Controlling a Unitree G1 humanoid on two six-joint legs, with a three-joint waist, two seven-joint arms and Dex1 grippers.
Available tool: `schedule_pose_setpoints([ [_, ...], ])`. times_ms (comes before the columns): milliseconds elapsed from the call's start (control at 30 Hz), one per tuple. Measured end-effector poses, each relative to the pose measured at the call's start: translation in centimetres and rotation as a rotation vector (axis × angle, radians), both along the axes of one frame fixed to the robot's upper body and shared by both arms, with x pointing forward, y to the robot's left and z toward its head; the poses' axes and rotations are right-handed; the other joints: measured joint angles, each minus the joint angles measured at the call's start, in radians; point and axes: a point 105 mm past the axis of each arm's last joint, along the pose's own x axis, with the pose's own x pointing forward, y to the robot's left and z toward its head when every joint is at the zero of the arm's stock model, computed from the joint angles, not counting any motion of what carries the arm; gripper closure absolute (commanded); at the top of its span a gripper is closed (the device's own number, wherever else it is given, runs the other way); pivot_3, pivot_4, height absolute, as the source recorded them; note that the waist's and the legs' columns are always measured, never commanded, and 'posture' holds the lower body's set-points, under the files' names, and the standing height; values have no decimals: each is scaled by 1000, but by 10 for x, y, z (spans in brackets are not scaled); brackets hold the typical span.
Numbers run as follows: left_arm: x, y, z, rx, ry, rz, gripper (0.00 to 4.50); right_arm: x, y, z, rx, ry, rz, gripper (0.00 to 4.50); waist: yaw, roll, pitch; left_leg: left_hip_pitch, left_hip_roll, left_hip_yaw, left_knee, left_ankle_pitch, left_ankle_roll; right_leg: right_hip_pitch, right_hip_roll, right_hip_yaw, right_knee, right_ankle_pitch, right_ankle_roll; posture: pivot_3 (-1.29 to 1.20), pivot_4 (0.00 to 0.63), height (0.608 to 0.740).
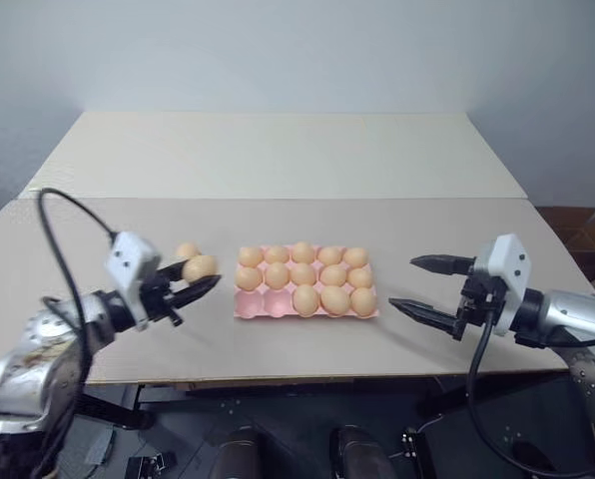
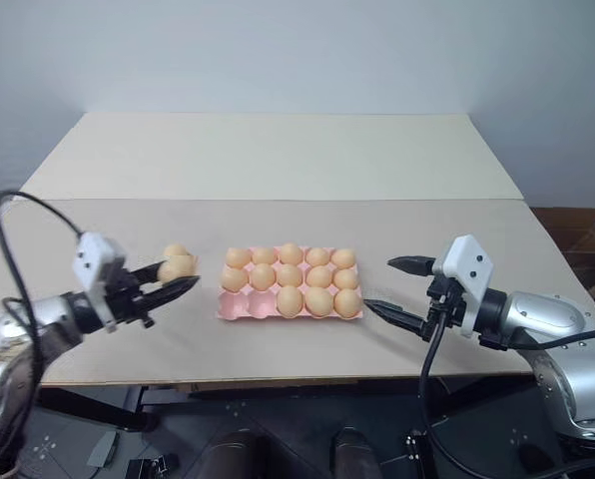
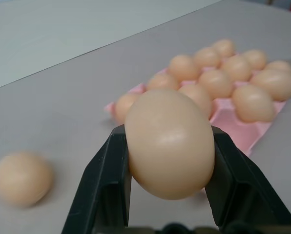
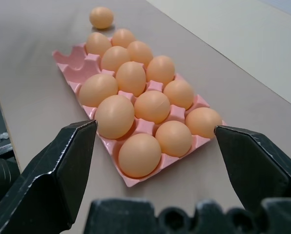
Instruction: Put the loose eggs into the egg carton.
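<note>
Head views: pink egg carton [image 1: 278,304] at table [image 1: 278,160] centre, three rows of five cups. Count of eggs seated: 13. Far row 5, middle row 5, near row 3. The two empty cups [image 1: 263,302] are at the near-left corner of the carton, about 7 o'clock from its centre.

Loose eggs: 2. One held egg [image 1: 200,266] is clamped between the fingers of the left gripper [image 1: 200,282], raised off the table at roughly 9 o'clock from the carton and close to its left edge. The second loose egg [image 1: 186,251] lies on the table just behind the held one, partly hidden by it in the head views.

Left wrist view adds: both black fingers [image 3: 104,190] press the held egg's sides, long axis roughly upright; the table egg [image 3: 21,178] sits apart from the carton, blurred.

Right gripper [image 1: 417,284]: at 3 o'clock from the carton, jaws spread wide, holding nothing, pointing toward the carton's right edge. Right wrist view adds: carton seen lengthwise between the spread fingers [image 4: 57,180]; empty cups at the carton's far end; the table egg [image 4: 101,17] beyond that end.
</note>
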Motion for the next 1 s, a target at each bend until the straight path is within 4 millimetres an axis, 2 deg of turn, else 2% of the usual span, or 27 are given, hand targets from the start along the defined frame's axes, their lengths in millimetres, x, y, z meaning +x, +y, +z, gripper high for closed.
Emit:
schedule_pose_setpoints([
  [67,1,-24,-11,-23,29,-57,2595,1,0,-1,3,-2,-9,0,-3,0,0,-1,0,0,0,0,0,0,0,0,-1,0,1,0,150,740],
  [133,5,-38,-17,-15,39,-83,2595,2,1,-1,6,-4,-19,0,-5,0,0,0,0,0,0,0,0,0,1,0,0,0,1,0,150,740],
  [300,10,-52,-24,19,23,-120,2595,4,3,-1,4,-14,-30,0,-7,0,0,0,0,-1,0,0,0,0,1,0,1,0,0,0,150,740],
  [400,12,-57,-26,44,27,-151,1878,6,4,2,8,-29,-43,0,-7,0,0,0,0,-1,1,0,0,0,1,0,0,0,1,0,150,740],
  [567,9,-55,-26,65,36,-204,246,6,6,4,13,-43,-44,0,-7,0,0,0,0,-1,1,0,0,-1,1,0,0,0,1,0,150,740],
  [600,8,-55,-26,66,34,-211,41,6,6,4,13,-43,-45,0,-7,0,0,0,0,-1,1,0,0,-1,1,0,0,0,1,0,150,740],
  [667,8,-53,-23,61,25,-212,41,6,6,4,13,-43,-45,0,-6,0,0,0,0,-1,1,0,0,0,1,0,0,0,1,0,150,740],
  [767,10,-38,-16,39,8,-166,41,6,7,4,13,-42,-44,0,-9,0,0,0,0,-1,1,0,0,-1,1,0,0,0,1,0,150,740],
  [867,9,-9,-6,47,-13,-91,41,6,7,3,12,-39,-39,0,-15,0,0,0,1,-1,1,0,0,-1,2,0,1,0,1,0,150,740],
  [1000,-2,35,4,88,-16,-12,41,4,8,2,11,-28,-16,0,-21,0,0,0,1,-1,1,0,0,-1,1,0,1,0,0,0,150,740],
])
